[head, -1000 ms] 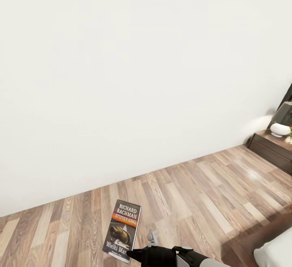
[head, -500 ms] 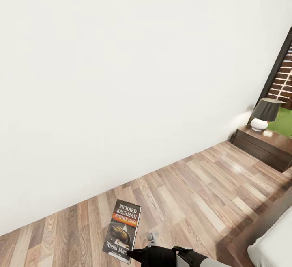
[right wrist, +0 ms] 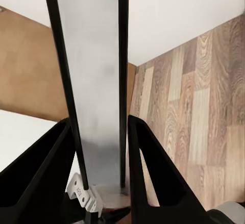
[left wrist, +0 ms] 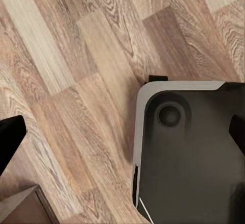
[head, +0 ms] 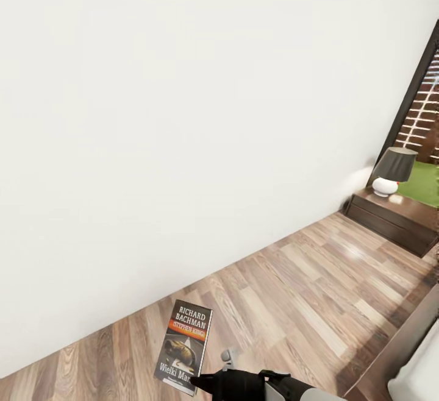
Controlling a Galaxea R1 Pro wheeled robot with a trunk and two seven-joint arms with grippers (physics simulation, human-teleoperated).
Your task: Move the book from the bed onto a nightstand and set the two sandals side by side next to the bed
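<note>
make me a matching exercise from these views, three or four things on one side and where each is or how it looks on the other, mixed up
Things:
1. book
2. lamp
3. nightstand
4. bed

Descriptions:
A. dark wood, against the white wall by the window
B. gripped at its lower edge by the right gripper, above the floor
C. pale mattress corner at the head view's lower right
D. dark shade, white base, standing on the cabinet

Pairs: 1-B, 2-D, 3-A, 4-C

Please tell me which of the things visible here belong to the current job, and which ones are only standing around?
Belong to the job:
- book, held upright by the right hand, which is shut on it
- nightstand by the far wall
- bed, its corner at the lower right

Only standing around:
- lamp on the nightstand
- window with the slatted fence behind
</note>
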